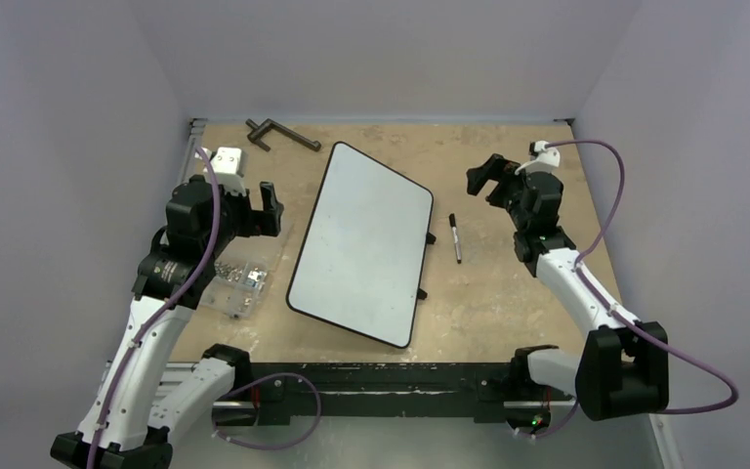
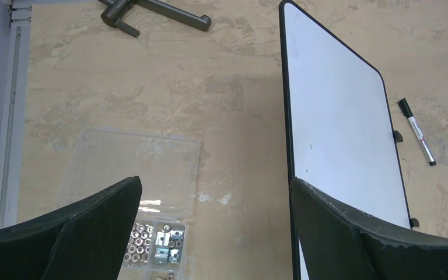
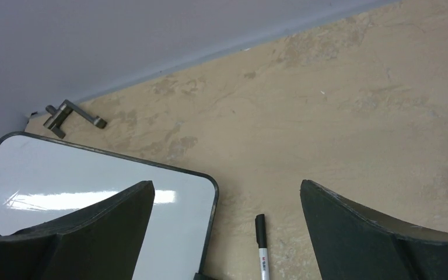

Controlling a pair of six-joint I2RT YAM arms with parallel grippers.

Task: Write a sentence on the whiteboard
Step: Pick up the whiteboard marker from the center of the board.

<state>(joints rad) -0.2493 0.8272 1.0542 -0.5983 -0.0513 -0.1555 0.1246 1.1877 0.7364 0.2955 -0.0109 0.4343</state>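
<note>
whiteboard point(image 1: 361, 244) askew, marker point(image 1: 455, 237) near right edge, screw box point(image 1: 239, 280) near left edge

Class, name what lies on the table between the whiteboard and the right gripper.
A black-capped marker, lying loose beside the whiteboard, short of the open right gripper; the top view shows it.

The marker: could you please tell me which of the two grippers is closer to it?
The right gripper; the marker lies on its side of the whiteboard, while the left gripper hovers beyond it, by the clear box.
</note>
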